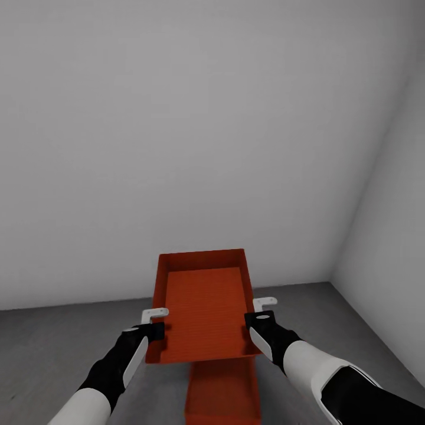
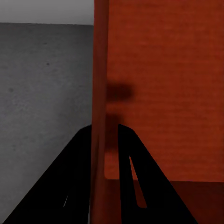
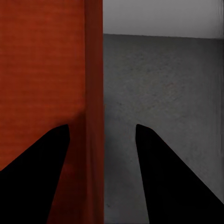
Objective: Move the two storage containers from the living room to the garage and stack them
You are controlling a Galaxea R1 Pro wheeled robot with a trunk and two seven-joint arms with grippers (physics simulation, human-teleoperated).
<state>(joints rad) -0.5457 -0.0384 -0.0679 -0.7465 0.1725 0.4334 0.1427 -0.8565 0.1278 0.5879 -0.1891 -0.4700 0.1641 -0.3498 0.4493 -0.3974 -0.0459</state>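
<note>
I hold one orange-red storage container [image 1: 203,307] in the air, tilted, in the garage. Directly below it the second container [image 1: 223,392] lies on the dark grey floor [image 1: 53,348]. My left gripper [image 1: 154,321] is shut on the raised bin's left wall [image 2: 99,93], a finger [image 2: 135,186] on each side. My right gripper [image 1: 264,311] straddles the right wall [image 3: 93,93]. Its inner finger [image 3: 42,163] stands inside the bin with a gap to the wall, and its outer finger [image 3: 168,172] stands clearly apart from the wall, so it is open.
A plain grey-white wall [image 1: 177,118] rises just beyond the bins. A second wall [image 1: 395,224] meets it in a corner at the right. Concrete floor spreads to the left and right of the lower bin.
</note>
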